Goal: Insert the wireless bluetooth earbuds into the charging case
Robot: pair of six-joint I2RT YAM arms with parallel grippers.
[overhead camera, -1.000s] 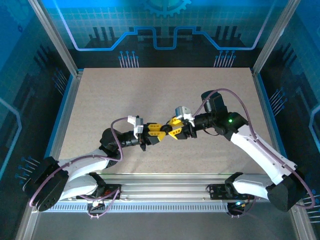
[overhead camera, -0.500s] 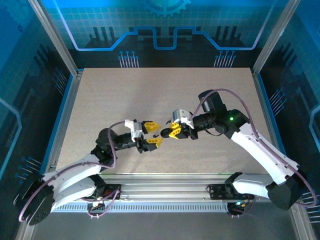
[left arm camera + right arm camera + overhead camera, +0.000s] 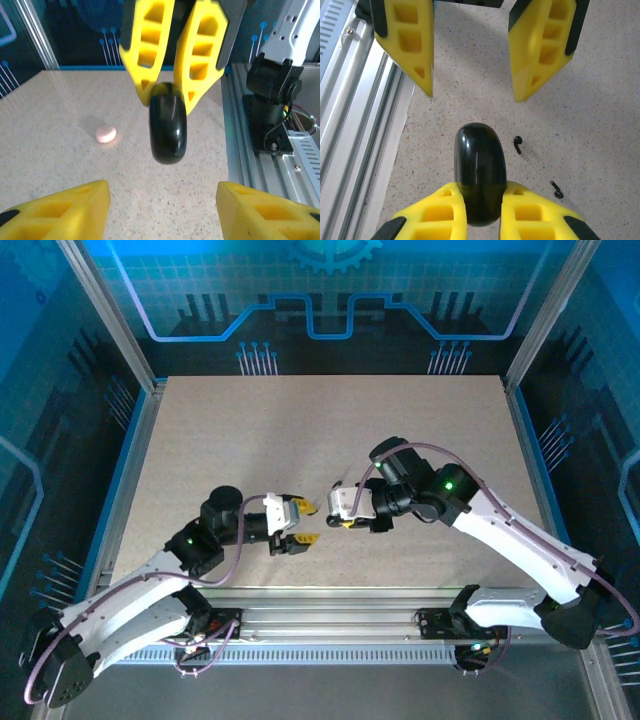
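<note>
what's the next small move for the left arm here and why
Probably ease the open left gripper forward onto the free end of the black charging case, to help open it. The right gripper is clamped on its other end, I see no open lid, and both earbuds lie loose on the table, so nothing can go in yet.

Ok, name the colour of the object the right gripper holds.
The object is glossy black; right wrist view shows best.
</note>
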